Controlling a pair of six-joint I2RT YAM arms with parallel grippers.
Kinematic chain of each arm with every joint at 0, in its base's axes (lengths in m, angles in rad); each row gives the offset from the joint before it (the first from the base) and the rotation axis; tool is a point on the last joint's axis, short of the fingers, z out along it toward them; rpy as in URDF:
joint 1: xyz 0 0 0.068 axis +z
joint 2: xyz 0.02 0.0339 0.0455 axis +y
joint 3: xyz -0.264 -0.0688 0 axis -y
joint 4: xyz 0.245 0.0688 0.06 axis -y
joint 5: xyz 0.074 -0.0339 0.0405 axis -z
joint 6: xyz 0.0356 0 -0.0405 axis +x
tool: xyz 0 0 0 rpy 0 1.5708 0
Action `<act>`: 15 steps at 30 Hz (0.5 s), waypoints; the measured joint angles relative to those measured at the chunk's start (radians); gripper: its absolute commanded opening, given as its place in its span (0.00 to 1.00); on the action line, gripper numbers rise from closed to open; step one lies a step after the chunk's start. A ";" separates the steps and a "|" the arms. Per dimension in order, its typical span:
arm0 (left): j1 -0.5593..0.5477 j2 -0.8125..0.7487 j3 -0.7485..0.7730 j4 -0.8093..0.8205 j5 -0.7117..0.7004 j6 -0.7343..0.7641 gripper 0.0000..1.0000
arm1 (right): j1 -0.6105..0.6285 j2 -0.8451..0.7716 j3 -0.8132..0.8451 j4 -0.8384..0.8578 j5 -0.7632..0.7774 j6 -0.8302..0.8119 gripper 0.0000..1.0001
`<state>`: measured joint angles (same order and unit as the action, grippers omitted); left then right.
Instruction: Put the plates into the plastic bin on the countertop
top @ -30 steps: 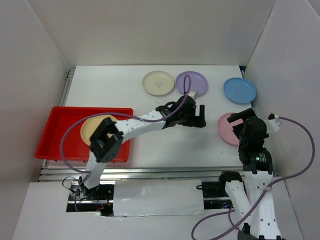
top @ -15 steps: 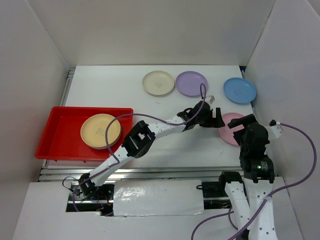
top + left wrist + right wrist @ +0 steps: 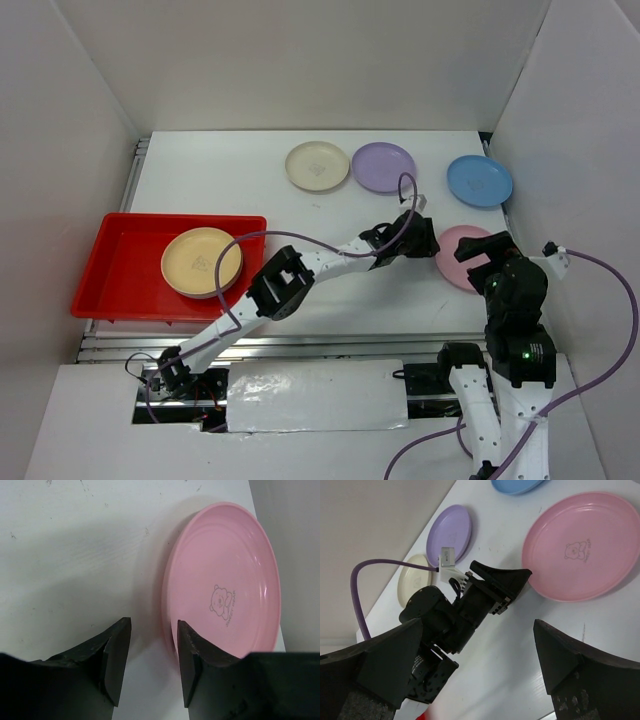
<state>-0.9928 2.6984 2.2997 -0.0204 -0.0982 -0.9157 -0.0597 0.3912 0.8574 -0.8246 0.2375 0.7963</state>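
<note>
Arms crowd the pink plate
From above, the right arm covers the pink plate's right side and the left arm overlaps its left rim; its emblem cannot be made out. In the left wrist view, one of the left fingers hides the plate's near rim. In the right wrist view, the blue plate beyond the pink plate is cut by the top edge; the cream plate left of it has only its lower edge behind the arm.
</note>
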 measured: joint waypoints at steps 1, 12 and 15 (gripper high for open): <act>-0.003 0.000 0.000 0.002 -0.005 0.001 0.50 | 0.000 -0.002 0.000 0.000 -0.005 -0.003 1.00; -0.027 0.032 0.018 0.036 0.004 -0.003 0.00 | 0.000 -0.011 0.000 -0.005 -0.025 -0.034 1.00; -0.027 0.014 -0.026 0.059 -0.008 -0.006 0.00 | 0.000 -0.011 0.000 -0.005 -0.028 -0.037 1.00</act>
<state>-1.0199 2.7129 2.2738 0.0383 -0.1062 -0.9215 -0.0597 0.3798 0.8577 -0.8291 0.2096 0.7589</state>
